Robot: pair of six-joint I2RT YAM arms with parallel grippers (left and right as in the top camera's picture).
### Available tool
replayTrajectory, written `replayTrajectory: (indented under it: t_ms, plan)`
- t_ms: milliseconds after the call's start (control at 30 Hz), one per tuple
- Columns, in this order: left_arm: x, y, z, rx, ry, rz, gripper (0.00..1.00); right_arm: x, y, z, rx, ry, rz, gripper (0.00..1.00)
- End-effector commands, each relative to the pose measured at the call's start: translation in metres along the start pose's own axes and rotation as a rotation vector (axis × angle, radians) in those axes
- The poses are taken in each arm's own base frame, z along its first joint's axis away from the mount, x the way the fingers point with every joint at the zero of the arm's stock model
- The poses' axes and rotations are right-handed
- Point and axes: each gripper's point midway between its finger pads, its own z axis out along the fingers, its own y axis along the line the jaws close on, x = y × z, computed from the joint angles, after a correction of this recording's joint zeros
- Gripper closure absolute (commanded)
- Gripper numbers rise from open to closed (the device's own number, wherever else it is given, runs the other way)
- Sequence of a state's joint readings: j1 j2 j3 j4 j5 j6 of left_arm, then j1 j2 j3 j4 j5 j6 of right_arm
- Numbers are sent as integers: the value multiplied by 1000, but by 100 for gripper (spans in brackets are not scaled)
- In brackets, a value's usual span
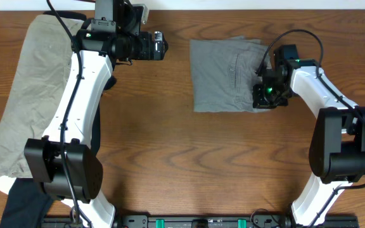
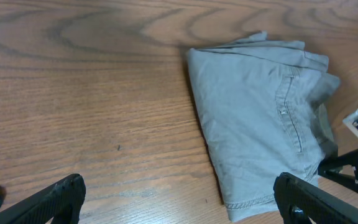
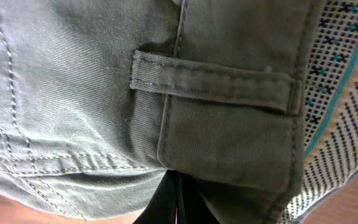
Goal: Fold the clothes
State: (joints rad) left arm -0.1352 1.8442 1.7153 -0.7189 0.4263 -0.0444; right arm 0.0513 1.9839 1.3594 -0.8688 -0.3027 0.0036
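The grey shorts [image 1: 224,76] lie folded into a rough rectangle on the wooden table, right of centre. They also show in the left wrist view [image 2: 260,118]. My right gripper [image 1: 263,95] is at their right edge, low on the cloth. In the right wrist view its fingers [image 3: 178,190] are pressed together under the waistband [image 3: 229,124], beside a belt loop and patterned lining, pinching the fabric. My left gripper [image 1: 158,45] hovers above bare table left of the shorts. Its fingers [image 2: 179,196] are wide open and empty.
A paler khaki-beige garment [image 1: 30,82] lies spread along the table's left side under the left arm. A black garment [image 1: 18,202] sits at the front left corner. Bare wood [image 1: 170,152] lies between the arms and in front of the shorts.
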Motion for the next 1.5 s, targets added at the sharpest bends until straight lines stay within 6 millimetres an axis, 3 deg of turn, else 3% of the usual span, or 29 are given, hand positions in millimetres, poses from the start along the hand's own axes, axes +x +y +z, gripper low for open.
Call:
replayTrajectory:
  t_ms: [0,233,333,433,533,733,933,1067,1167,1300,1467]
  plan:
    - [-5,-2,-4,0,-14,24,2,-27,14,-26,-62,-92,-25,99]
    - [-5,-2,-4,-1,-11,23,2,-92,43,-113,-72,-343,-128,99]
    - [-5,-2,-4,-1,-11,23,2,-116,37,-128,-16,-445,-141,98]
    - [-5,-2,-4,-1,-12,23,2,-133,26,-125,57,-496,-123,99]
    - [-5,-2,-4,-1,-12,23,2,-147,17,-110,103,-514,-122,99]
    - [-5,1,-4,-19,-13,30,2,-167,1,-63,104,-503,-91,99]
    - [-5,1,-4,-19,-13,30,2,-173,-10,-21,93,-472,-70,99]
    - [-5,1,-4,-19,-13,30,2,-175,-11,-8,87,-466,-72,99]
    - [-5,1,-4,-19,-13,30,2,-176,3,-16,24,-478,-96,96]
    - [-5,1,-4,-19,-13,30,2,-174,16,-51,-9,-507,-108,91]
    - [-5,2,-4,-19,-12,29,2,-148,13,-103,15,-492,-94,53]
